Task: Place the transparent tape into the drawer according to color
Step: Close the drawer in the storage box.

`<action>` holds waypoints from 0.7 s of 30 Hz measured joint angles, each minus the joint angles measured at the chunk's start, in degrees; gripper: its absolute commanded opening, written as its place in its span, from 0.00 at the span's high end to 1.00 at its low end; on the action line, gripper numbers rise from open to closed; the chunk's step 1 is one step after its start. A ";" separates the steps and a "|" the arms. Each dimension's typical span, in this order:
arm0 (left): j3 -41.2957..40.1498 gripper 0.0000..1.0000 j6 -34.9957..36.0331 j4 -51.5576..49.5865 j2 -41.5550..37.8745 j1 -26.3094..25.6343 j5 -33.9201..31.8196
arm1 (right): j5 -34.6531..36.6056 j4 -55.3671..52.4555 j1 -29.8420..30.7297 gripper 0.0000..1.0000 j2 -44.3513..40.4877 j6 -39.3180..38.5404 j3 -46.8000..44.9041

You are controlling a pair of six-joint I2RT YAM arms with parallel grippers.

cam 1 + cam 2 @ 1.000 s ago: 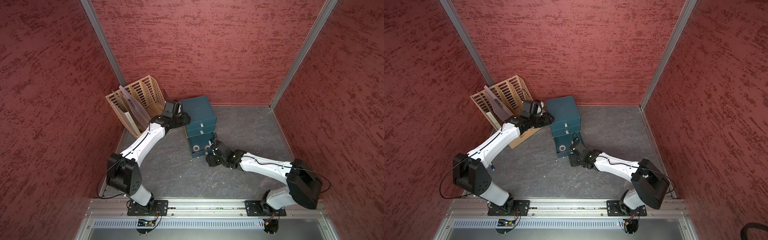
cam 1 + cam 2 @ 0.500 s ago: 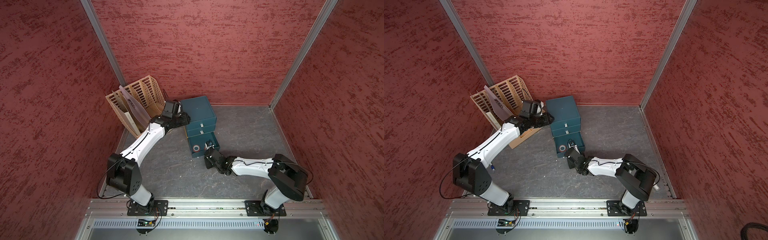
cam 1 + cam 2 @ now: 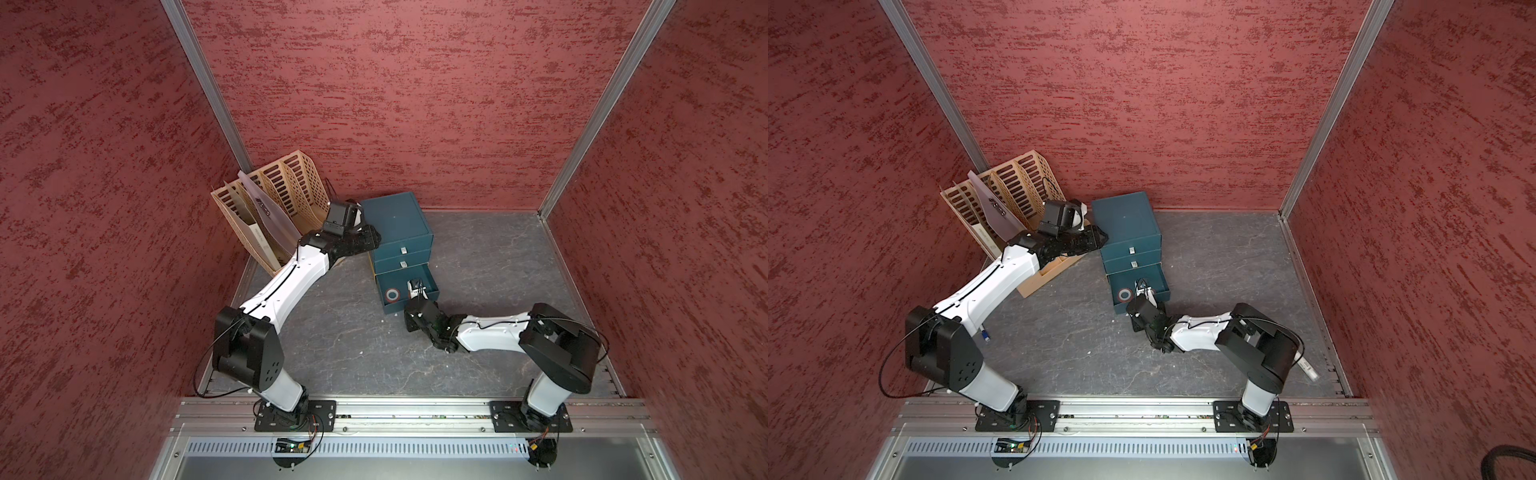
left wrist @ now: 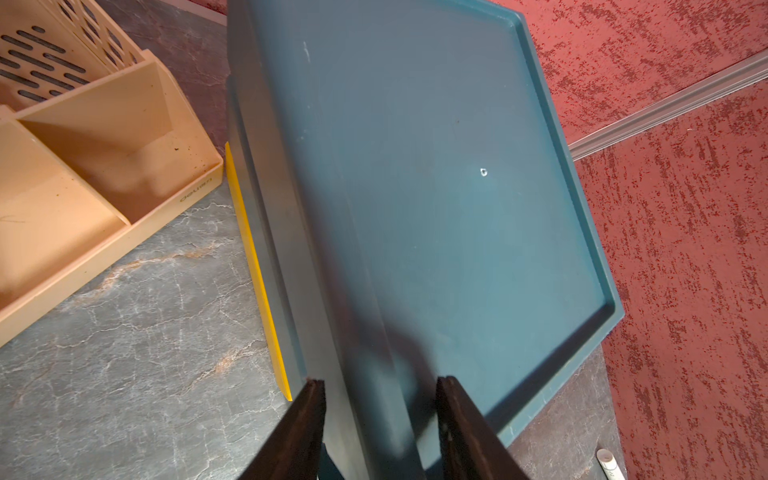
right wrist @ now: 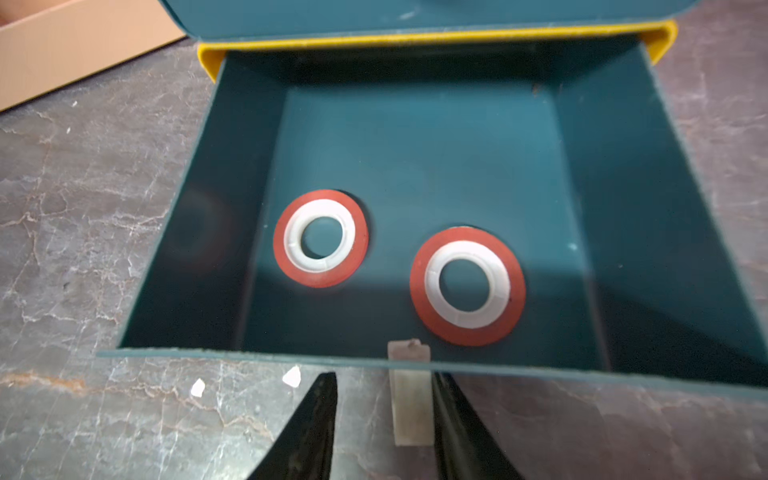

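Red translucent tape rolls [image 5: 320, 238] sit in open teal drawer [image 5: 602, 166].
Right end effector [image 5: 385, 376], jaws apart, straddles white tab [image 5: 411, 411]; we advise pushing shut.

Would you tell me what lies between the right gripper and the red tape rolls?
The right wrist view shows the open drawer's front wall, with its pale pull tab, between the right gripper and the red tape rolls.

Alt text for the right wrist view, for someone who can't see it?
Two red tape rolls with white cores lie flat, apart, inside an open teal drawer. The right gripper sits at the drawer's front, its fingers straddling the pale pull tab.
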 measured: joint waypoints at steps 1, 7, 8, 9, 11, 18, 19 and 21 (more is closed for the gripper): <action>0.00 0.53 0.09 -0.04 0.00 0.02 0.04 | 0.31 0.44 0.00 0.58 0.00 -0.24 0.00; 0.00 0.53 0.61 -0.20 0.00 0.22 0.87 | 2.16 2.49 0.00 0.56 0.22 -1.95 0.46; 0.00 0.53 0.72 -0.24 0.00 0.22 0.98 | 2.40 2.82 0.00 0.56 0.52 -2.19 0.81; 0.00 0.53 0.81 -0.26 0.00 0.22 1.07 | 2.58 3.17 -0.02 0.56 0.94 -2.47 1.25; 0.02 0.53 0.90 -0.31 -0.02 0.22 1.14 | 2.82 3.80 -0.02 0.56 1.79 -2.99 2.10; 0.02 0.53 1.05 -0.35 -0.02 0.22 1.36 | 3.19 6.23 -0.94 0.53 3.91 -4.37 3.74; 0.02 0.53 1.14 -0.35 -0.02 0.22 1.38 | 3.19 6.45 -1.22 0.53 4.13 -4.50 4.04; 0.02 0.53 1.25 -0.37 -0.02 0.22 1.42 | 3.21 7.13 -1.70 0.52 4.37 -4.74 4.37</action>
